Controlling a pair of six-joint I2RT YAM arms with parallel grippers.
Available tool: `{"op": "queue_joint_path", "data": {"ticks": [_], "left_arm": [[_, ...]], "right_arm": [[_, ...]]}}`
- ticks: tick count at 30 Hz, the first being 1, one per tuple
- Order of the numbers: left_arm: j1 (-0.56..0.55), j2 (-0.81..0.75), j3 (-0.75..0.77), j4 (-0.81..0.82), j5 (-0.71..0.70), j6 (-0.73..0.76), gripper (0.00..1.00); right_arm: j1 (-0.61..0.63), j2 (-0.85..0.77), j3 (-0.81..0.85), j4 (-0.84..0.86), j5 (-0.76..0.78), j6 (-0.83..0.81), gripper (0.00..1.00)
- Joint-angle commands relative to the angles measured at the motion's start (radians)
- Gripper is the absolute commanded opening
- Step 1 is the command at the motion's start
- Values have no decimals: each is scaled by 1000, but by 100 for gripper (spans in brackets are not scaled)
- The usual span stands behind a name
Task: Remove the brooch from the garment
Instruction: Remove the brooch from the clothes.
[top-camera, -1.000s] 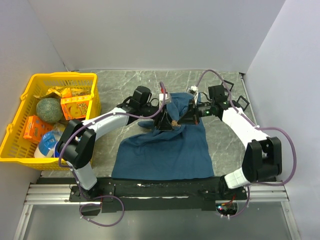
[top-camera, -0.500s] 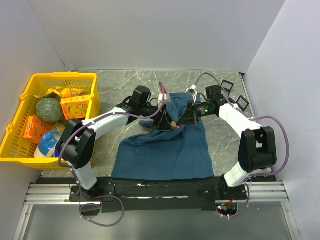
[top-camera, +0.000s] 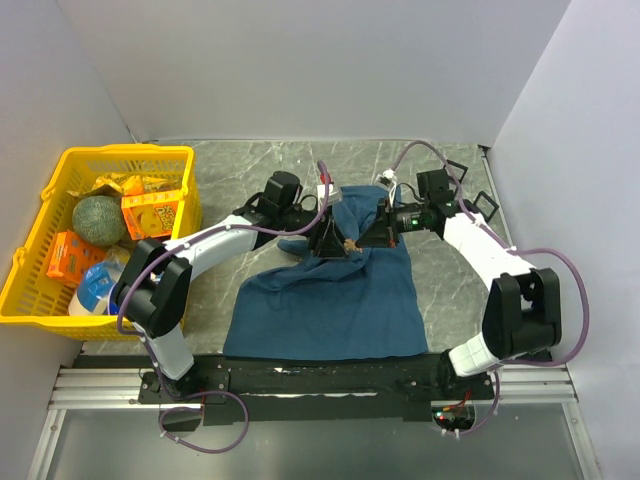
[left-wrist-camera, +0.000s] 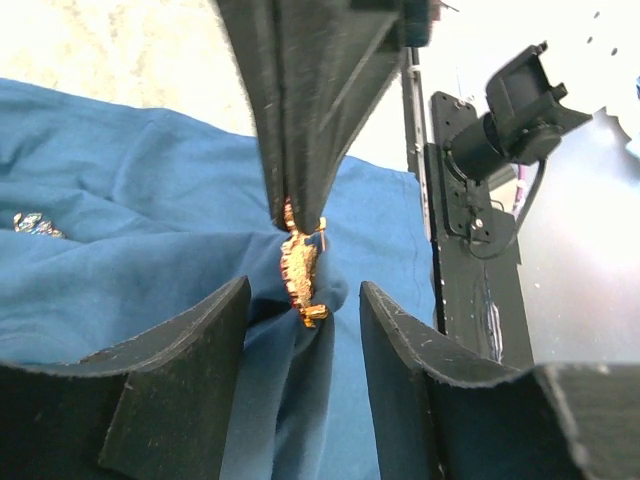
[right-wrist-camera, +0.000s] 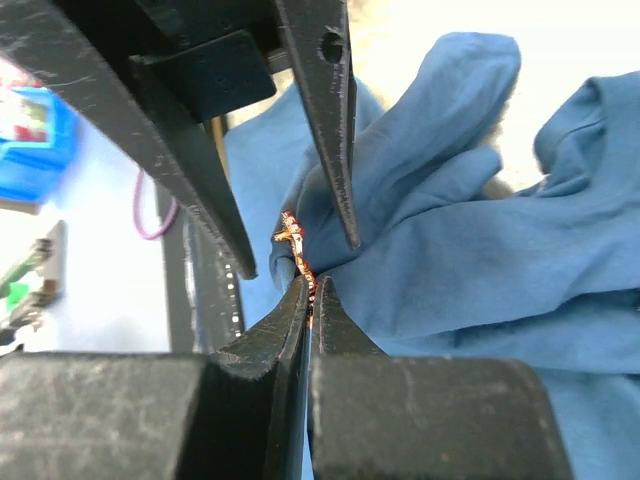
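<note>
The dark teal-blue garment lies spread on the table, bunched up at its far end. A small gold and red brooch is pinned to a raised fold there. My right gripper is shut on the brooch, its tips pinching the lower part. In the left wrist view the brooch hangs from those closed right fingers. My left gripper is open, its jaws on either side of the fold under the brooch. The left fingers show in the right wrist view.
A yellow basket at the left holds a green melon, orange boxes and other groceries. A small shiny piece lies on the garment's left side. White walls close the table in on three sides.
The right arm swung slightly in and back out while its gripper stayed shut on the brooch. The left jaws have narrowed a little around the fold.
</note>
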Motion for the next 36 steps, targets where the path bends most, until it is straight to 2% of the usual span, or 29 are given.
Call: {"op": "queue_joint_path", "data": {"ticks": [1, 12, 20, 31, 36], "left_arm": [[-1, -5, -1, 48, -39, -37, 53], [-3, 1, -11, 88, -47, -75, 51], [-7, 13, -11, 83, -36, -72, 41], [-24, 21, 2, 52, -24, -41, 41], [-27, 24, 2, 48, -44, -41, 32]], "right_arm": [[7, -64, -18, 69, 50, 0, 0], [48, -64, -15, 55, 98, -29, 0], [47, -66, -14, 55, 96, -29, 0], [48, -66, -12, 55, 98, -27, 0], [47, -64, -14, 55, 96, -30, 0]]}}
